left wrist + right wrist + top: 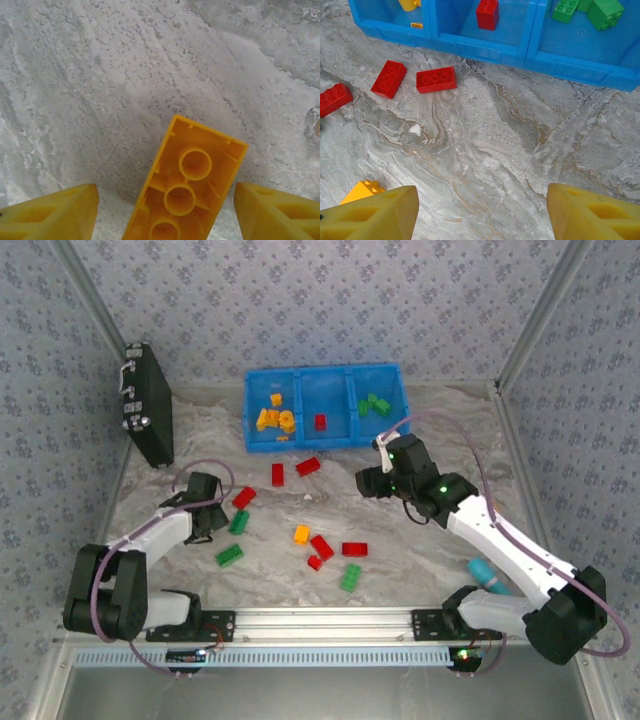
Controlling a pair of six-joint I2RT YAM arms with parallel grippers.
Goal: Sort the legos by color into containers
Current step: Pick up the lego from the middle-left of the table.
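My left gripper (165, 200) is open and straddles an orange-yellow lego (192, 185) that lies studs-down on the table, with a small gap at each finger. From above, this gripper (212, 515) sits low beside a red lego (243, 497) and a green lego (239, 522). My right gripper (482, 210) is open over bare table, nothing between its fingers. It hovers in front of the blue containers (300, 445). The left compartment holds yellow legos (275, 418), the middle one a red lego (487, 13), the right one green legos (590, 10). Loose red legos (436, 79) lie just before the bin.
More red, green and orange legos (322, 546) are scattered mid-table. A black hard case (147, 403) leans against the left wall. A cyan tube (487, 575) lies under my right arm. Patterned walls close in the table on three sides.
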